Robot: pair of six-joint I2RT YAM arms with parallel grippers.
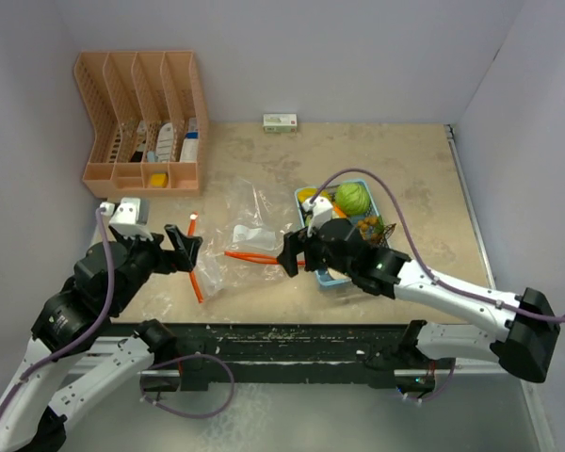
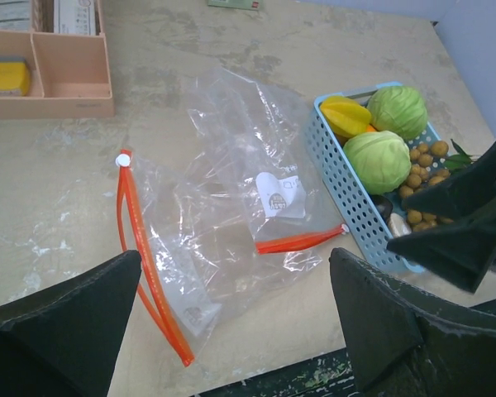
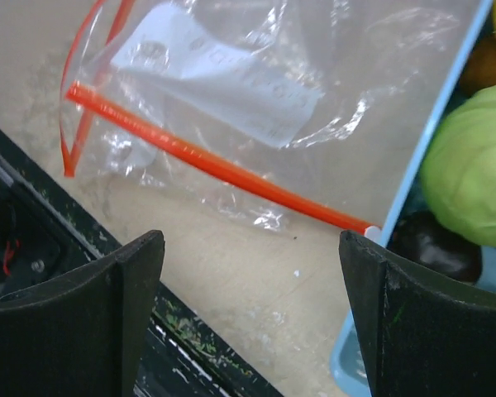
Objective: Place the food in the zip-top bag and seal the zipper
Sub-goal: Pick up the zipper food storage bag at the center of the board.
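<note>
The food (image 2: 380,161) fills the blue tray (image 2: 341,184), beside the zip-top bag (image 2: 223,231)

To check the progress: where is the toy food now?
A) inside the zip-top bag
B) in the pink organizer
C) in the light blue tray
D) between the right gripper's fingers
C: the toy cabbages, starfruit and small brown balls lie in the light blue tray; the zip-top bag beside it holds no food.

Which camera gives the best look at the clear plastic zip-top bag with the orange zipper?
The left wrist view: the clear plastic zip-top bag lies whole in frame there, close up. Top external shows it small and distant. Right wrist crops it to one zipper stretch.
</note>
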